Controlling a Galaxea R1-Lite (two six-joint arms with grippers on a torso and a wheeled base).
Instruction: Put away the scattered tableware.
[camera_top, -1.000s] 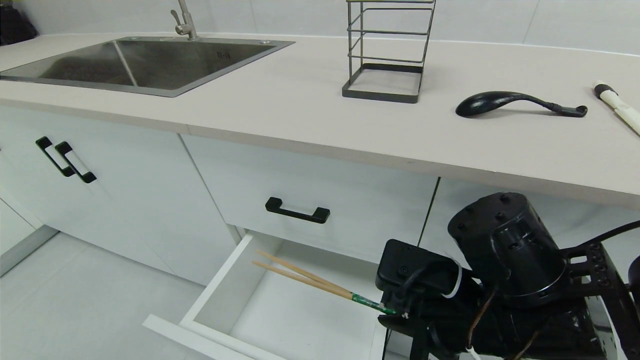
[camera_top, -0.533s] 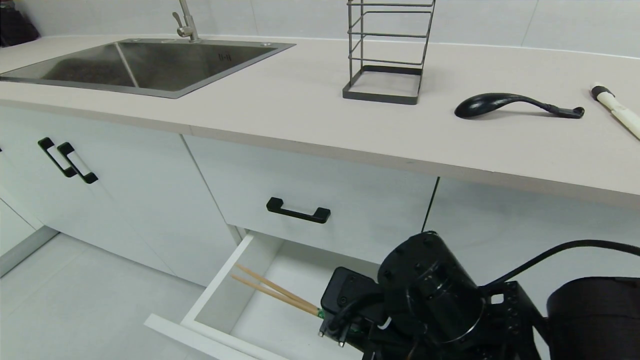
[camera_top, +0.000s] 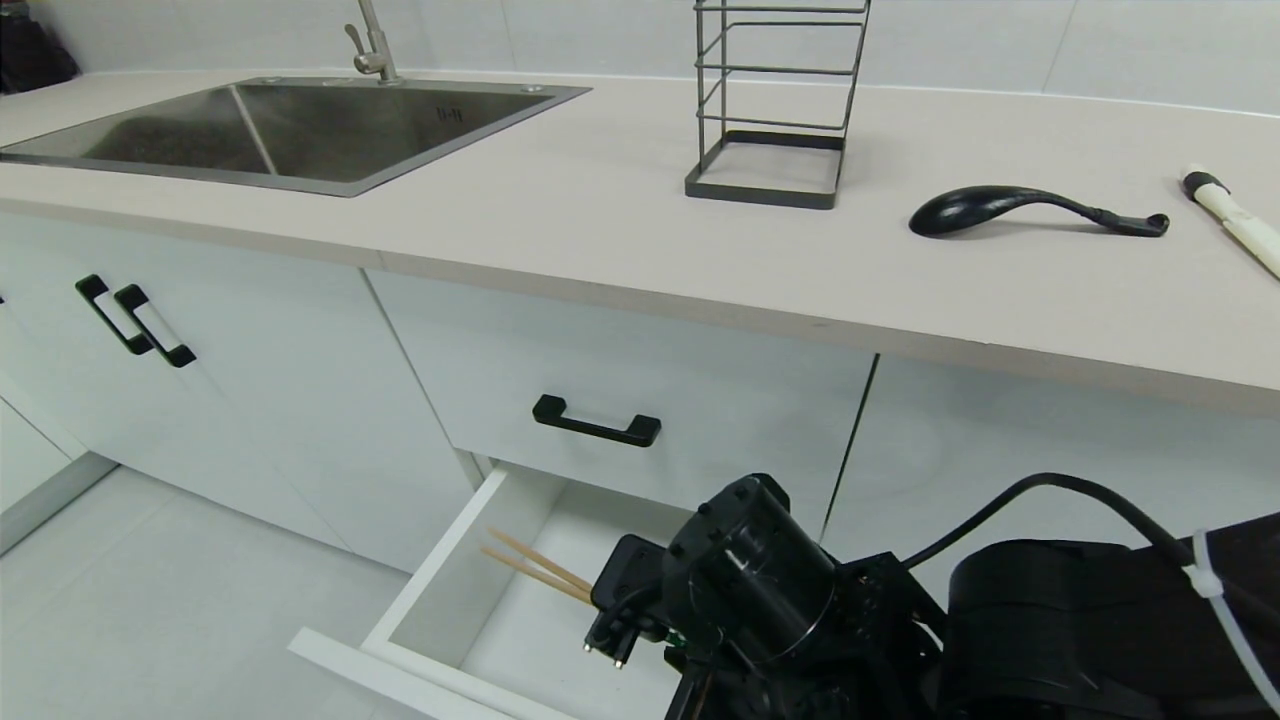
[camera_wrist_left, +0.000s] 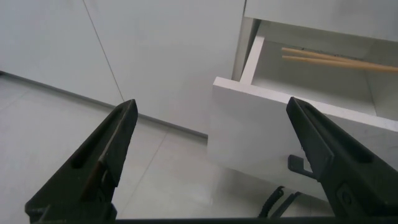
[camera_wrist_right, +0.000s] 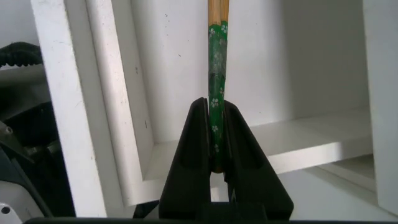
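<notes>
A pair of wooden chopsticks with green patterned ends pokes into the open white drawer below the counter. My right gripper is shut on their green ends, just over the drawer. In the head view its wrist covers the grip, so just the bare tips stick out towards the drawer's left wall. My left gripper hangs open and empty over the floor, outside the drawer's front panel. On the counter lie a black spoon and, at the right edge, a white-handled utensil.
A dark wire rack stands at the back of the beige counter. The steel sink with its faucet is at the left. A shut drawer with a black handle sits above the open one. Grey floor lies at the left.
My right arm has swung left and lower with the chopsticks, carrying them further over the open drawer. Spoon and rack have not moved.
</notes>
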